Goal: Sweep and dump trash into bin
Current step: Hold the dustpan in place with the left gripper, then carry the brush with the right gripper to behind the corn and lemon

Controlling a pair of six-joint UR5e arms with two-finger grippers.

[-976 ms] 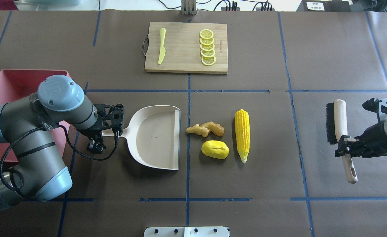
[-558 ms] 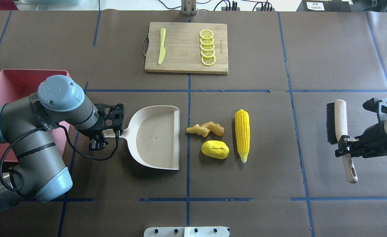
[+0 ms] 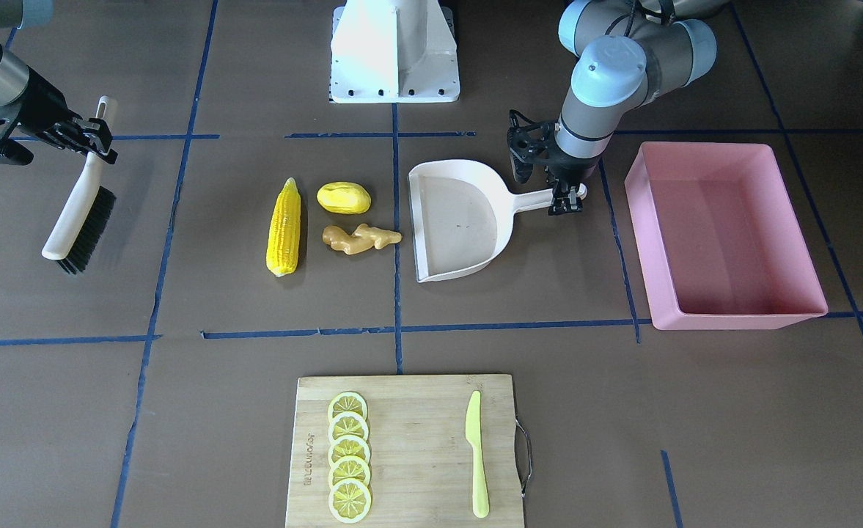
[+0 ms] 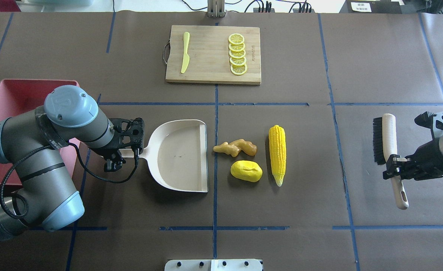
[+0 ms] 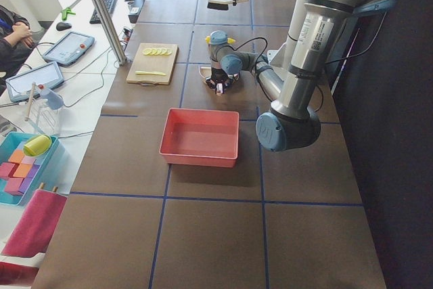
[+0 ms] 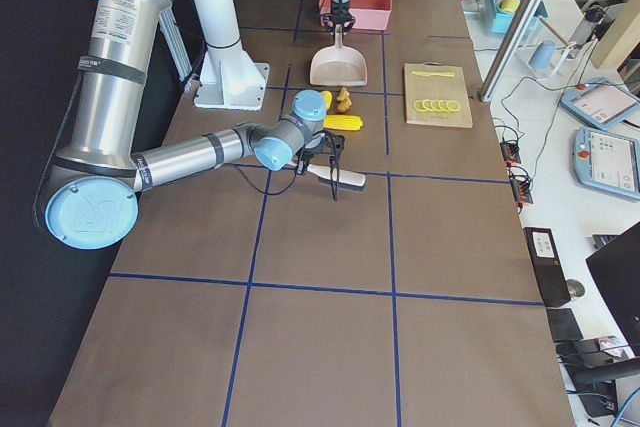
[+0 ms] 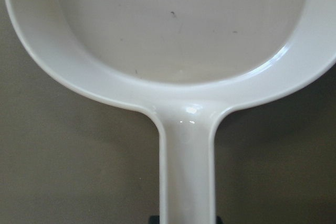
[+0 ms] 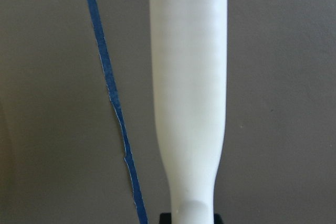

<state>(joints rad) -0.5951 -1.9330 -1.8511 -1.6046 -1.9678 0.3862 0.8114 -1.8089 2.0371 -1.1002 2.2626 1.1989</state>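
The trash lies mid-table: a yellow corn cob (image 4: 277, 154) (image 3: 284, 227), a yellow oval lump (image 4: 246, 171) (image 3: 343, 197) and a tan ginger root (image 4: 236, 147) (image 3: 361, 238). The beige dustpan (image 4: 180, 156) (image 3: 460, 220) (image 7: 184, 24) lies just left of them, its open edge facing them. My left gripper (image 4: 125, 152) (image 3: 567, 194) is shut on the dustpan's handle. The pink bin (image 4: 18, 81) (image 3: 732, 320) stands at the left edge, partly hidden by my left arm. My right gripper (image 4: 394, 165) (image 3: 94, 136) is shut on the white handle of a black-bristled brush (image 4: 388, 139) (image 8: 189, 77) at the far right.
A wooden cutting board (image 4: 210, 71) at the back centre carries a yellow-green plastic knife (image 4: 185, 52) and a row of lemon slices (image 4: 238, 54). Blue tape lines cross the brown table. The robot's white base plate (image 3: 394, 51) stands at the near edge.
My left gripper's fingers have drawn in on the handle, and the dustpan has shifted slightly right, toward the trash. The brush and right gripper have barely moved.
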